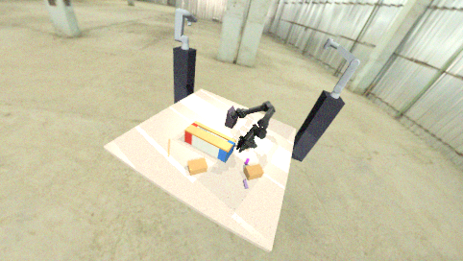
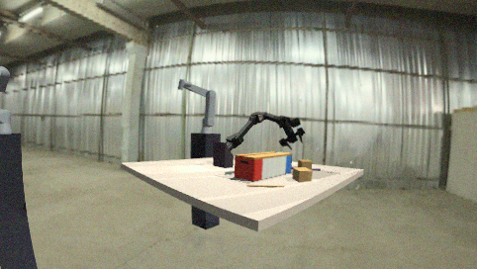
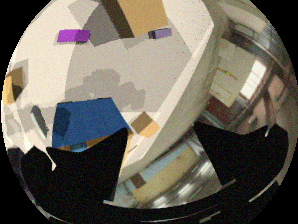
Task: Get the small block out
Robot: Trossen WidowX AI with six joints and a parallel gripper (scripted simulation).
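Observation:
The box (image 1: 204, 145) (image 2: 274, 168) has a yellow top, a pale front, a red end and a blue end; its blue end wall (image 3: 92, 120) shows in the wrist view, left of centre. I cannot make out the small block on the shelf in any view. My gripper (image 1: 240, 149) (image 2: 293, 138) (image 3: 162, 128) is open and empty. It hangs above the table near the blue end of the box, pointing downward. The shelf is hidden by the top and the hazy front.
Two orange-brown blocks (image 1: 197, 166) (image 1: 254, 171) stand in front of the box and past its blue end. A magenta piece (image 1: 247, 161) (image 3: 73, 35) and a lavender piece (image 1: 245, 183) (image 3: 161, 33) lie near the farther one. A thin orange stick (image 1: 169, 147) (image 2: 265, 186) lies before the red end.

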